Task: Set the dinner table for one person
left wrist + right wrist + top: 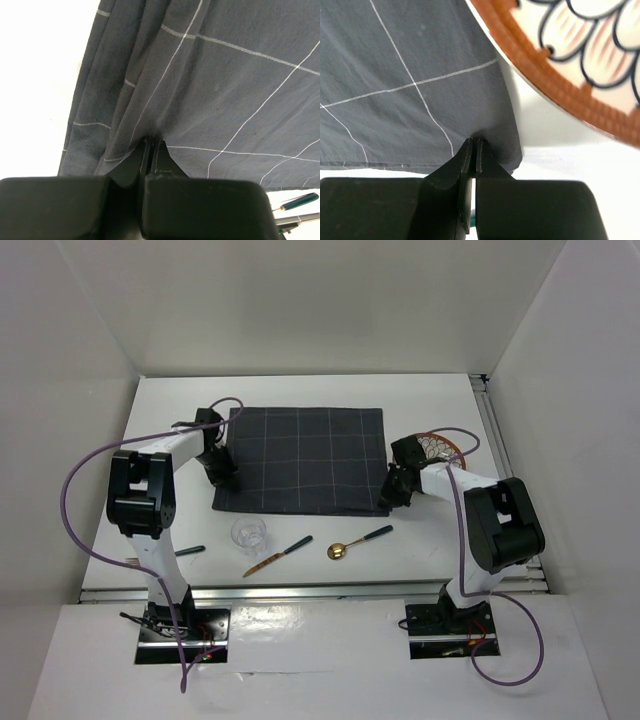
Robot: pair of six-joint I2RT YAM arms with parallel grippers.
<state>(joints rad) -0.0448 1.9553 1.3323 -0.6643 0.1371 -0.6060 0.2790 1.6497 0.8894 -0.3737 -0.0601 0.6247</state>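
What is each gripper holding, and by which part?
Both pinch the placemat: left gripper at its near left corner, right gripper at its near right corner.

— Setting?
— Robotics lab, by the look: plain white panels boxing in a white dinner table edged with silver rails.
— Further signs?
— Left arm and right arm bolted to metal plates at the near edge, purple cable looping loose. Checked placemat and patterned plate as homely touches.
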